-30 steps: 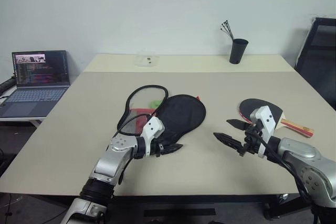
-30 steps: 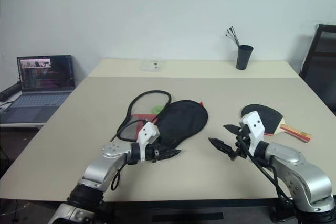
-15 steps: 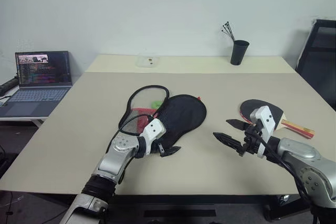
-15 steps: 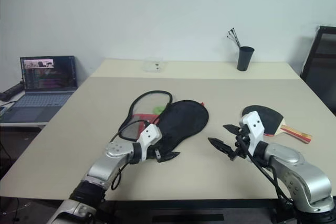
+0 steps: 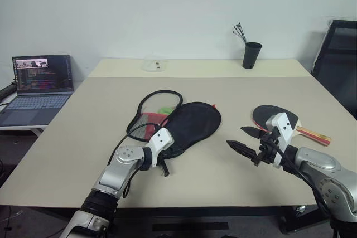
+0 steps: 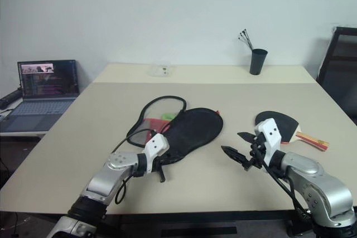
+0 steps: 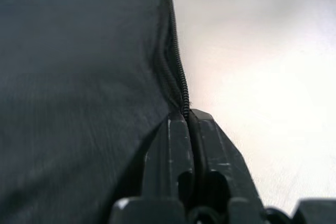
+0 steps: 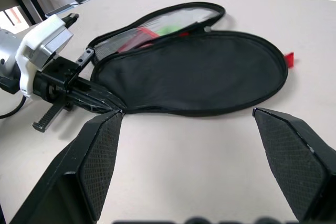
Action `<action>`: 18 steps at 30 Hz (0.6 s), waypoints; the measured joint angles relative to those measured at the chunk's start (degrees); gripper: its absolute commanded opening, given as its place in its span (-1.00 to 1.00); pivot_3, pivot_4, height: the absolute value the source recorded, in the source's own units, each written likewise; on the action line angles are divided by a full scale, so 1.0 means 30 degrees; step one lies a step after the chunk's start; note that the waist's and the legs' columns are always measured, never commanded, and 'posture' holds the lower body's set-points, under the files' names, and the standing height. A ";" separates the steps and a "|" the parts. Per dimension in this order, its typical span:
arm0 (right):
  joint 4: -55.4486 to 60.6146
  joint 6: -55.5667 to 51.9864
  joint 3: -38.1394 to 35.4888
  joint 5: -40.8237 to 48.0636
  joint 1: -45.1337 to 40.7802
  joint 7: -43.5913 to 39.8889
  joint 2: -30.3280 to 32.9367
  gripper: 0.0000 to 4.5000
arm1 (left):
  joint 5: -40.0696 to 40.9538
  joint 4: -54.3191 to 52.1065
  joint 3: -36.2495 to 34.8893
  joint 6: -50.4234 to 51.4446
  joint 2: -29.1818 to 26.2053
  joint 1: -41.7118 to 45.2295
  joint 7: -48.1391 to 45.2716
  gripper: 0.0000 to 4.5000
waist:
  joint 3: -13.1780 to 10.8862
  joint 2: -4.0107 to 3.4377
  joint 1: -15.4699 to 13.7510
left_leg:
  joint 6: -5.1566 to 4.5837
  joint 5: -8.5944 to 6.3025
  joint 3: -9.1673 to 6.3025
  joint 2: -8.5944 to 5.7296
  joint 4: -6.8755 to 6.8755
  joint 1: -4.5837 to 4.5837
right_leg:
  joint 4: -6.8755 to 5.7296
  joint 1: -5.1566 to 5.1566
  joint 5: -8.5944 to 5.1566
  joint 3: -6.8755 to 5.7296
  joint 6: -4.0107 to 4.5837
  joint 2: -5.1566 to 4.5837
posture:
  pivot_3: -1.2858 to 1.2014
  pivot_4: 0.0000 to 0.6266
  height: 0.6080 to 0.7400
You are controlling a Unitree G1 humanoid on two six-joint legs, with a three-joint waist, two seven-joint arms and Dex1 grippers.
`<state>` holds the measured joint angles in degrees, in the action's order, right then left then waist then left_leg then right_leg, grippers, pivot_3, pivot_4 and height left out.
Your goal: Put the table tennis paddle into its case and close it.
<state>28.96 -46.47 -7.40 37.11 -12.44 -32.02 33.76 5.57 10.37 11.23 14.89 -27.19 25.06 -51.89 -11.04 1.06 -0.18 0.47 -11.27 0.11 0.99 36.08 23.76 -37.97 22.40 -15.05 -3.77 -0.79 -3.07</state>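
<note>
The case [image 5: 189, 124] edge is pinched in the left claw [image 5: 165, 164].

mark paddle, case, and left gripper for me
paddle [image 5: 274, 116], left eye view, on the black rubber face.
case [image 5: 192, 124], left eye view, on the middle of the black flap.
left gripper [image 7: 188, 124], left wrist view, at the shut fingertips pinching the case's zipper rim.

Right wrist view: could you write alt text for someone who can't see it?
An opened black case lies flat on a beige table, framed by the right gripper's two wide-open black fingers. At the case's narrow end, the left gripper is shut on its zipper edge.
</note>
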 measured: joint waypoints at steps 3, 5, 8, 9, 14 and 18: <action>-0.0018 0.0002 -0.0008 -0.0004 -0.0002 0.0000 0.0003 0.94 | 0.0213 -0.0202 -0.0157 0.0833 0.0355 0.0024 0.0406 -0.98 | 0.0000 0.0000 -0.0009 | 0.0000 0.0001 -0.0002 -0.0005 0.0009 0.0000 | -0.0006 -0.0002 0.0002 -0.0001 -0.0003 -0.0002 | 0.03 -0.52 1.00; -0.0056 0.0005 -0.0022 -0.0008 -0.0016 -0.0011 0.0006 0.94 | 0.0356 -0.0194 -0.0260 0.1643 0.1033 0.0250 0.0873 -0.98 | 0.0000 0.0000 -0.0061 | -0.0001 0.0002 -0.0003 -0.0024 0.0019 0.0002 | -0.0009 -0.0006 0.0008 -0.0002 -0.0013 -0.0008 | 0.03 -0.52 1.00; -0.0152 0.0020 -0.0024 -0.0013 -0.0133 -0.0071 0.0046 0.94 | 0.0343 0.0287 -0.0190 0.2845 0.2313 0.1162 0.1677 -0.98 | -0.0002 0.0004 -0.0367 | -0.0009 0.0008 0.0002 -0.0071 0.0035 0.0027 | 0.0000 -0.0009 0.0016 -0.0017 -0.0028 -0.0005 | 0.03 -0.52 1.00; -0.0180 0.0027 -0.0021 -0.0014 -0.0223 -0.0093 0.0049 0.94 | 0.0339 0.0417 -0.0114 0.3137 0.2743 0.1506 0.1899 -0.98 | -0.0005 0.0008 -0.0406 | -0.0010 0.0008 0.0006 -0.0078 0.0046 0.0046 | 0.0017 -0.0008 0.0021 -0.0015 -0.0037 -0.0009 | 0.03 -0.52 1.00; -0.0208 0.0071 -0.0038 -0.0033 -0.0274 -0.0173 0.0259 0.94 | 0.0300 0.1212 0.0324 0.4222 0.4230 0.2857 0.2510 -0.98 | -0.0008 0.0014 -0.0381 | -0.0038 -0.0015 0.0041 -0.0095 0.0018 0.0087 | 0.0124 -0.0004 0.0033 0.0008 -0.0080 -0.0013 | 0.03 -0.52 1.00; -0.0214 0.0084 -0.0137 -0.0033 -0.0217 -0.0234 0.0653 0.94 | 0.0242 0.2025 0.0658 0.4824 0.5291 0.3390 0.2864 -0.98 | -0.0009 0.0013 -0.0385 | -0.0043 -0.0017 0.0022 -0.0092 0.0005 0.0089 | 0.0119 0.0000 0.0026 -0.0009 -0.0087 -0.0008 | 0.03 -0.52 1.00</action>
<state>28.32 -46.22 -7.82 37.02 -13.10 -32.72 35.72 6.29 16.45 13.20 29.37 -11.31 35.23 -43.30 -11.07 1.10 -1.33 0.34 -11.32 0.18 0.72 36.10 24.03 -37.61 22.40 -14.97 -3.80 -1.06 -3.09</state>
